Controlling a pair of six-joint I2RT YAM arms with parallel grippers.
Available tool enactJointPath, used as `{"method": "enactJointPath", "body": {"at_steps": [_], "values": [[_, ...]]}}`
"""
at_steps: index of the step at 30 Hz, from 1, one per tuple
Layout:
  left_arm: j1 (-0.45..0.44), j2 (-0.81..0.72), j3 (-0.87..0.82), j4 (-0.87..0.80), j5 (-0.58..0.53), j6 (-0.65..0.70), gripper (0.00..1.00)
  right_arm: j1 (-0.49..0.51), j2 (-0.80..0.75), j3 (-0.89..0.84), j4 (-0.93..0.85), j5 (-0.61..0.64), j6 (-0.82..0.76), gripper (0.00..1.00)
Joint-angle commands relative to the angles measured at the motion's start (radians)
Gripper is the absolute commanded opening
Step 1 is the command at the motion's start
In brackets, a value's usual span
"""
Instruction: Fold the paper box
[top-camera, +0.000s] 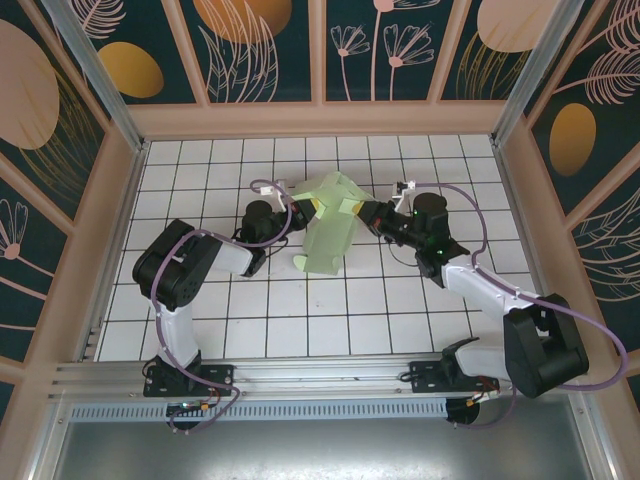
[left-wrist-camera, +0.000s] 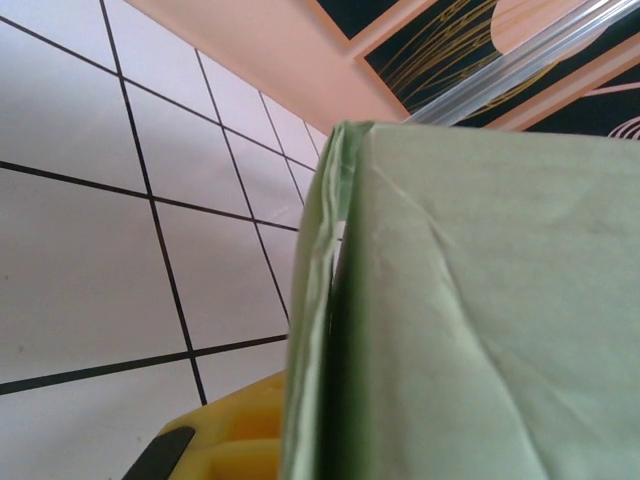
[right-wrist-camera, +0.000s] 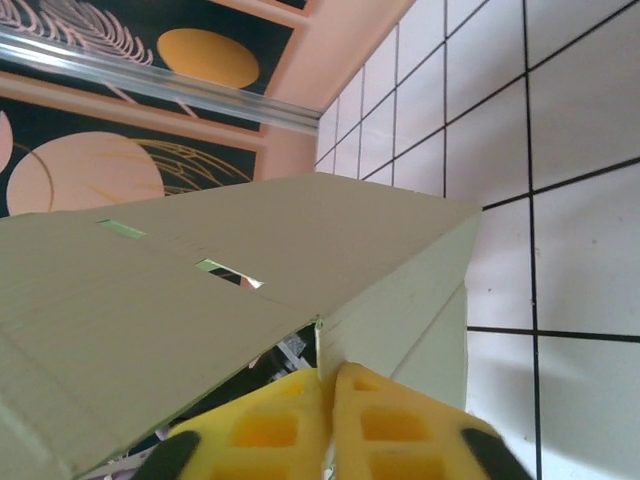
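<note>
Upper centre of the overhead frame, paper box (top-camera: 328, 238) half-folded and tilted, my left gripper (top-camera: 304, 210) clamped on its left edge, my right gripper (right-wrist-camera: 326, 378) pinched on its right edge.

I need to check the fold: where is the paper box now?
Top view: the paper box is beyond table centre, pinched between the left gripper and the right gripper.

White gridded tabletop (top-camera: 330, 320) ringed by dark floral wall panels (top-camera: 260, 40) and an aluminium rail (top-camera: 300, 372).
</note>
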Motion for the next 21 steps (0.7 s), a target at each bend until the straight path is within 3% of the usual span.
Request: {"method": "enactJointPath", "body": {"at_steps": [1, 4, 8, 10, 11, 13, 15, 21], "values": [[0.0, -0.022, 0.021, -0.02, -0.035, 0.027, 0.0, 0.009, -0.035, 0.03, -0.037, 0.034, -0.02, 0.22], [0.001, -0.022, 0.019, -0.025, -0.038, 0.028, 0.0, 0.013, -0.038, 0.036, -0.054, 0.037, -0.039, 0.22], [0.001, -0.023, 0.021, -0.022, -0.034, 0.022, 0.0, 0.014, -0.045, 0.03, -0.066, 0.051, -0.051, 0.01], [0.0, -0.026, 0.021, -0.028, -0.035, 0.025, 0.0, 0.014, -0.05, 0.032, -0.079, 0.055, -0.057, 0.0], [0.0, -0.028, 0.021, -0.028, -0.034, 0.027, 0.0, 0.014, -0.052, 0.032, -0.081, 0.054, -0.06, 0.02], [0.0, -0.027, 0.022, -0.032, -0.036, 0.03, 0.0, 0.016, -0.054, 0.033, -0.087, 0.056, -0.061, 0.2], [0.0, -0.029, 0.023, -0.036, -0.037, 0.034, 0.0, 0.015, -0.052, 0.035, -0.084, 0.057, -0.058, 0.29], [0.0, -0.028, 0.021, -0.041, -0.036, 0.041, 0.0, 0.021, -0.035, 0.036, -0.023, 0.025, -0.034, 0.34]]}}
